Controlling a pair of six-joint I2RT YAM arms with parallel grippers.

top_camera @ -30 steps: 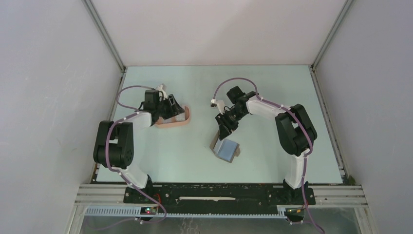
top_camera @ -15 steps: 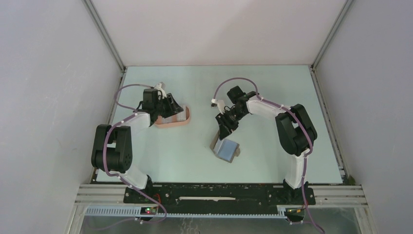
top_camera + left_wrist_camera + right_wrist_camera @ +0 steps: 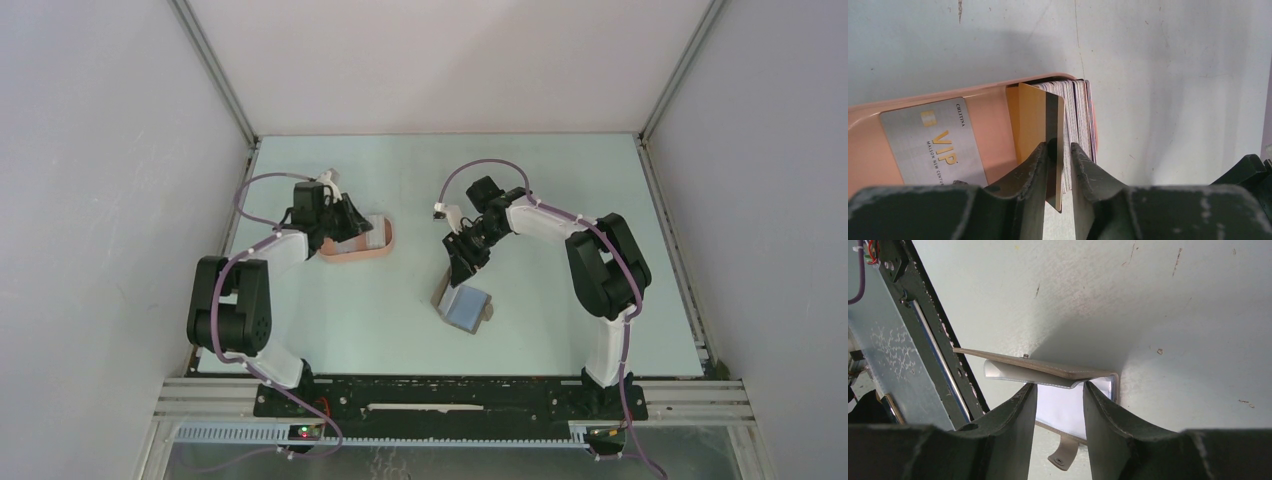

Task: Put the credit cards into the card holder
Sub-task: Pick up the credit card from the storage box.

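Observation:
The salmon-pink card holder (image 3: 378,247) lies at the left of the table. In the left wrist view its floor (image 3: 990,107) holds a whitish-grey VIP card (image 3: 933,145) lying flat, and several cards (image 3: 1080,120) stand on edge at its right end. My left gripper (image 3: 1059,146) is over that end. A yellow-orange card with a black stripe (image 3: 1033,117) stands between the jaws. It touches the left finger, and a small gap shows at the right finger. My right gripper (image 3: 1059,385) is open, its tips at the raised flap of the grey wallet (image 3: 1048,371).
The wallet (image 3: 466,308) lies open at mid-table with a clear window pocket and a snap strap (image 3: 1063,457). The left gripper (image 3: 350,220) and right gripper (image 3: 463,265) are far apart. Enclosure walls ring the table; the black base rail runs along the near edge.
My left gripper has risen a little over the card holder's end since one second ago. The right arm and the wallet have not moved.

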